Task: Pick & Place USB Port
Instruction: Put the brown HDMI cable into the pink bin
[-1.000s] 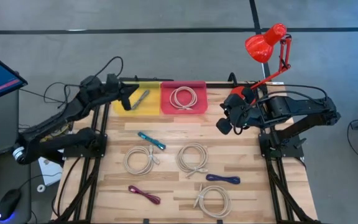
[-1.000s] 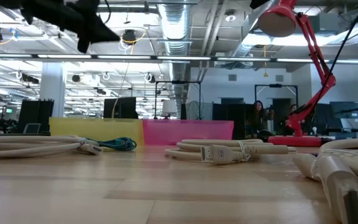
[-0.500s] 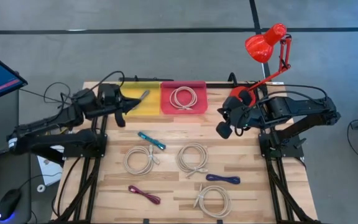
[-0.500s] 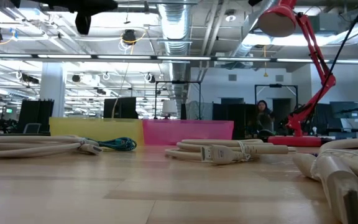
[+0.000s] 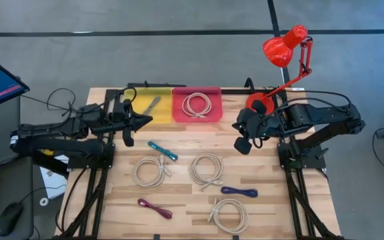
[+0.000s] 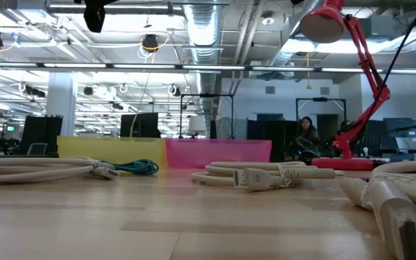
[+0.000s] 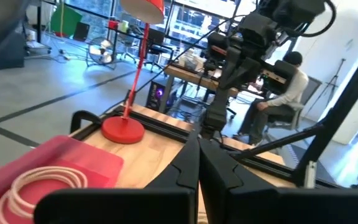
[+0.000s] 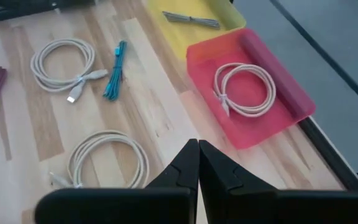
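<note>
Left gripper [image 5: 139, 121], fingers pressed together and empty, hangs at the table's left edge, just in front of the yellow tray [image 5: 149, 109], which holds 1 grey cable. Right gripper [image 5: 243, 137], likewise pressed together, waits right of the red tray [image 5: 197, 105]. The teal cable [image 5: 162, 151] lies near the left gripper, toward the table's middle. Risk: descending without spreading would push the cable aside; the adjacent white coil [image 5: 149, 169] could snag.

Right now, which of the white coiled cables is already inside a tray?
The white coil in the pink tray, at the table's far edge. The other three white coils lie loose on the bare wood, outside both trays.
</note>
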`<state>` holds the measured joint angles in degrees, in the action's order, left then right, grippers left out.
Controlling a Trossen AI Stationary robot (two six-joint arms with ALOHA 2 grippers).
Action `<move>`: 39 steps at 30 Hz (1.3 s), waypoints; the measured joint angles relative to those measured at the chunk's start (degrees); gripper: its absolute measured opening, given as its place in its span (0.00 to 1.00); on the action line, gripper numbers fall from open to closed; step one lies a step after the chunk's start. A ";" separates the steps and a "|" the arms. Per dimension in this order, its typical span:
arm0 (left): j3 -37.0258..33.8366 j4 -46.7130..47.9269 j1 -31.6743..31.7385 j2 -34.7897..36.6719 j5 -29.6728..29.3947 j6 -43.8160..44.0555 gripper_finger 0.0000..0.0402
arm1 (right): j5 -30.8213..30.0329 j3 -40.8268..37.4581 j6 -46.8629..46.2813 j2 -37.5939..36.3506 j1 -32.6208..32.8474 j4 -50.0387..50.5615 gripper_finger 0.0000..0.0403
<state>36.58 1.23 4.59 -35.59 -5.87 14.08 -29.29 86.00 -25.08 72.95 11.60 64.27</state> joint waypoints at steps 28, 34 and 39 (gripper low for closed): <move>0.00 -0.81 -1.80 0.00 -0.10 4.79 0.02 | 5.65 -0.02 1.77 0.37 -6.08 -6.31 0.00; 0.00 -0.75 -1.80 0.00 -0.10 4.27 0.02 | 18.05 -0.02 -2.01 0.35 -5.79 -6.00 0.00; 0.00 -0.42 -1.80 0.00 -0.10 4.23 0.02 | 21.80 -0.02 -8.04 0.35 -3.89 -4.08 0.00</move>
<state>36.58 0.82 2.79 -35.59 -5.98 18.31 -7.48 85.97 -33.13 73.30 7.71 60.19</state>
